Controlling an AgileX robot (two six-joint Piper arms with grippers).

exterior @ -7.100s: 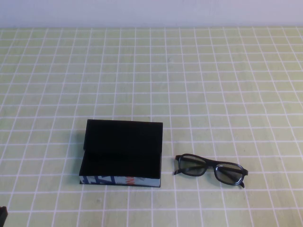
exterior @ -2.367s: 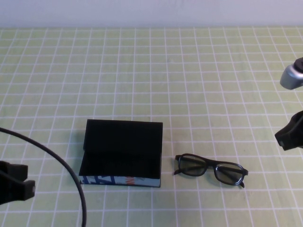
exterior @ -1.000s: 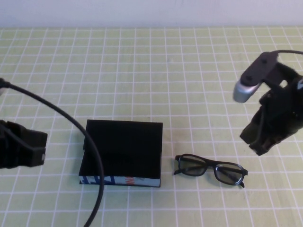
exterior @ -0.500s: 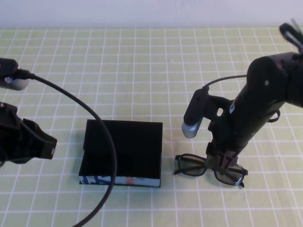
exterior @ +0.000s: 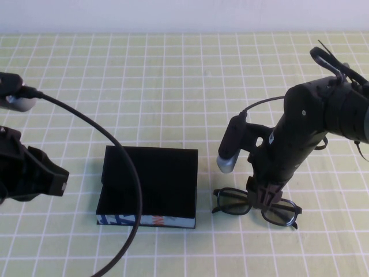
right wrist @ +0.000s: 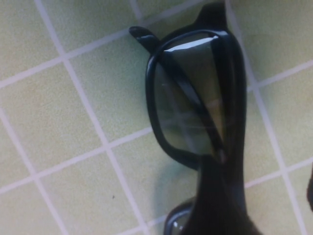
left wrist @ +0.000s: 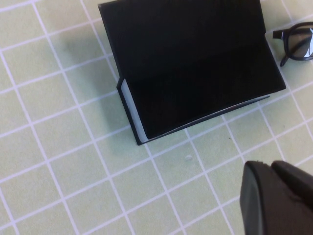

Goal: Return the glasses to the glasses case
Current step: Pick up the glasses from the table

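Black and open, the glasses case (exterior: 147, 187) sits on the green checked tablecloth (exterior: 173, 86), its patterned blue, white and red-orange front side facing the robot and its flat lid standing up at the far side. Just beside it to the right, apart from it, lie the glasses (exterior: 256, 206), thick black frames with greyish lenses, set slightly askew on the cloth with the folded temples behind the lenses. The right gripper (exterior: 266, 195) is down directly over the middle of the glasses, at the bridge between the two lenses; in the high view its dark fingertips overlap the frame, and whether they touch it cannot be told. In the right wrist view one lens of the glasses (right wrist: 195, 93) fills the picture with a dark finger (right wrist: 215, 205) lying over the frame near the bridge; the spread of the fingers cannot be made out from either view, and nothing shows the glasses lifted off the cloth. The left gripper (exterior: 31, 173) hangs to the left of the case, near it but clear of it, holding nothing; only its dark tip (left wrist: 279, 196) shows in the left wrist view, beside the case (left wrist: 190, 63), and its fingers are shut.
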